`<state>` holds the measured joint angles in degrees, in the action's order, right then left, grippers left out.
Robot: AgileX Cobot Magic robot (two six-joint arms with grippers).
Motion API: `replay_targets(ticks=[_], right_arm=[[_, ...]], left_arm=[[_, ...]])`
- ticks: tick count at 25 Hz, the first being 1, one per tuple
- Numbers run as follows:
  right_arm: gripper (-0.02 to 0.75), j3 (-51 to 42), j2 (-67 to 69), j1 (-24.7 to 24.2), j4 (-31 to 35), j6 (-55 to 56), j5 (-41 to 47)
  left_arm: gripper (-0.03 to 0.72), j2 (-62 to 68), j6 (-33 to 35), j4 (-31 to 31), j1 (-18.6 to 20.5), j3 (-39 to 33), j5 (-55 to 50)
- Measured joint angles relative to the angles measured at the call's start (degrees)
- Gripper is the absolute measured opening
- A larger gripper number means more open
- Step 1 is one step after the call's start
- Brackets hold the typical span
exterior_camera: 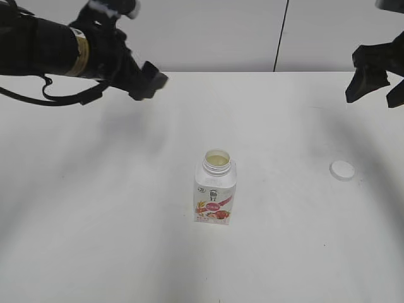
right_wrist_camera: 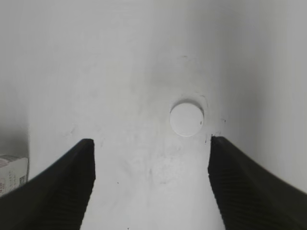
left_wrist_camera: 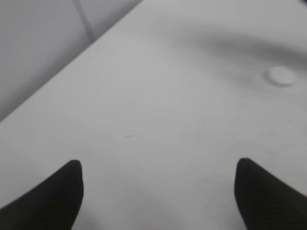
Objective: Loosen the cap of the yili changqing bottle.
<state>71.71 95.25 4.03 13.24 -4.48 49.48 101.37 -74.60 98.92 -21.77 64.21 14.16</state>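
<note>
The yili changqing bottle stands upright in the middle of the white table, its neck uncovered and pale liquid showing inside. Its edge shows at the left of the right wrist view. The white cap lies flat on the table to the bottle's right; it also shows in the right wrist view and blurred in the left wrist view. My left gripper is open and empty, raised at the back left. My right gripper is open and empty, raised at the back right, above and behind the cap.
The white table ends at a grey wall at the back. A dark vertical seam runs down the wall.
</note>
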Motion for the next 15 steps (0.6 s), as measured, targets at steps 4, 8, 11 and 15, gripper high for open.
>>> replay_targets(ticks=[4,8,11,15], right_arm=[[0.577,1.84,-1.27,0.0,0.04,0.0,4.52],[0.577,3.68,-2.24,0.0,0.06,0.0,9.13],[0.577,5.74,-2.45,0.0,0.06,0.0,12.26],[0.577,7.48,-2.45,0.0,0.11,0.0,14.51]], left_arm=[[0.587,0.0,-0.42,-5.2,0.17,0.0,-25.97],[0.587,0.0,1.5,-15.89,2.66,0.0,-38.5],[0.587,-0.06,9.59,-27.99,3.43,0.0,-38.73],[0.587,-1.28,22.12,-44.26,2.89,0.29,-36.43]])
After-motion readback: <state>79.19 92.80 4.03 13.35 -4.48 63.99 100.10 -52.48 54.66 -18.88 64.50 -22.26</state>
